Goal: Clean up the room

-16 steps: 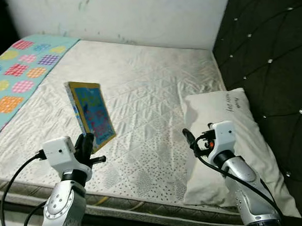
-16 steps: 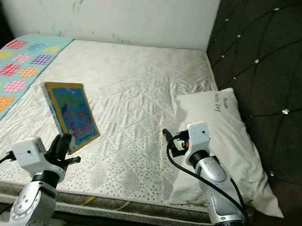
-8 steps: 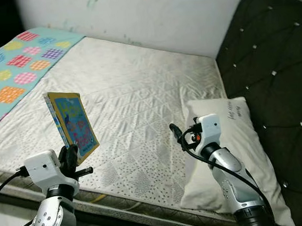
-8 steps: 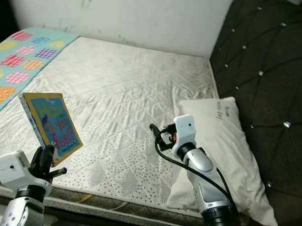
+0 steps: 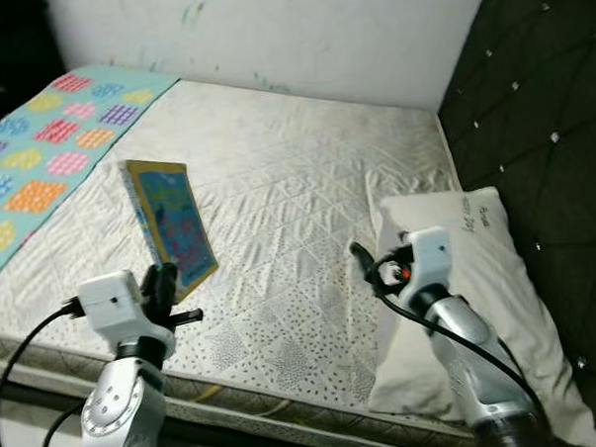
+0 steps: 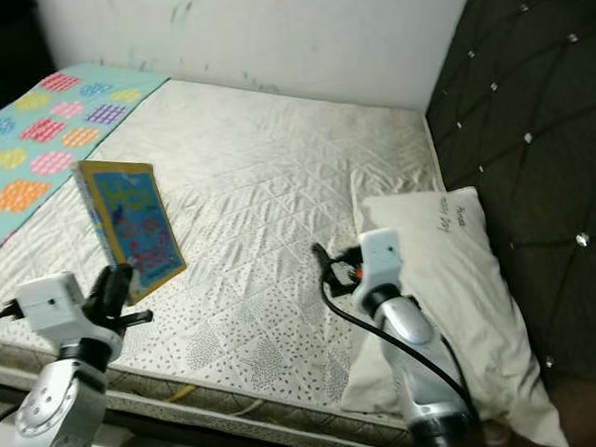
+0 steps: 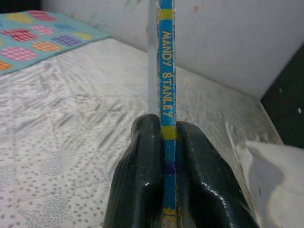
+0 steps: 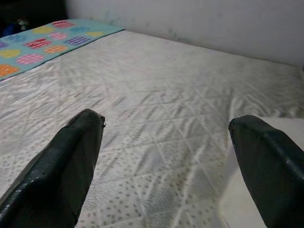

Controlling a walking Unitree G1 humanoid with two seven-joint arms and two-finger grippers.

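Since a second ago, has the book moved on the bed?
Cannot tell: the whole picture shifted. The book is upright, clamped in the left gripper above the mattress, as before.

Head stereo pair down on bed (image 5: 296, 184) front edge; wrist cams close along claws, same mattress.

Left gripper (image 7: 164, 142) has perhaps raised the book (image 5: 171, 226).

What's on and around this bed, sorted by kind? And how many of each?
Books: 1, held upright in the left pincer, book
Pillows: 1, white pillow
Blankets: 1, patterned blanket
Mattresses: 1, mattress
Headboards: 1, dark headboard
Total: 5
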